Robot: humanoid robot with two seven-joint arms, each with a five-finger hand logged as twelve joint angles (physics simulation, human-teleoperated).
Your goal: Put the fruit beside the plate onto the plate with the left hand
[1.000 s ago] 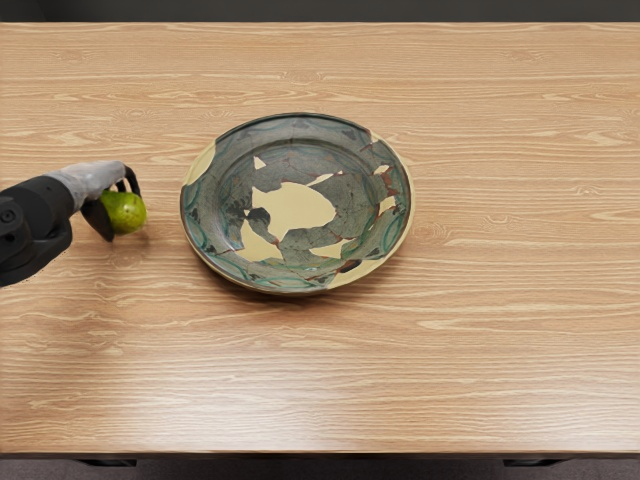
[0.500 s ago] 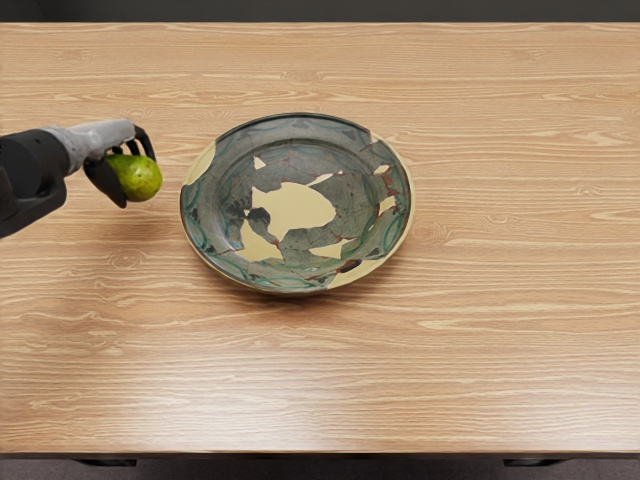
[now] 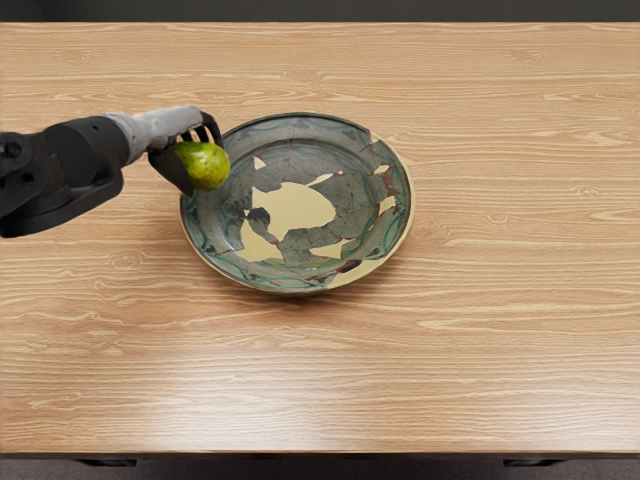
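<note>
My left hand (image 3: 192, 152) comes in from the left edge and is shut on a green pear-like fruit (image 3: 204, 165). The fruit hangs in the air over the left rim of the plate (image 3: 396, 215), a round dish with a grey-green and cream pattern in the middle of the table. The dark fingers wrap behind and over the fruit, so its far side is hidden. The right hand does not show.
The wooden table (image 3: 480, 340) stretches wide on every side of the plate. Its front edge runs along the bottom of the view and its back edge along the top.
The left hand lifted the fruit off the table to the left of the plate and carried it rightward, up to the plate's left rim.
</note>
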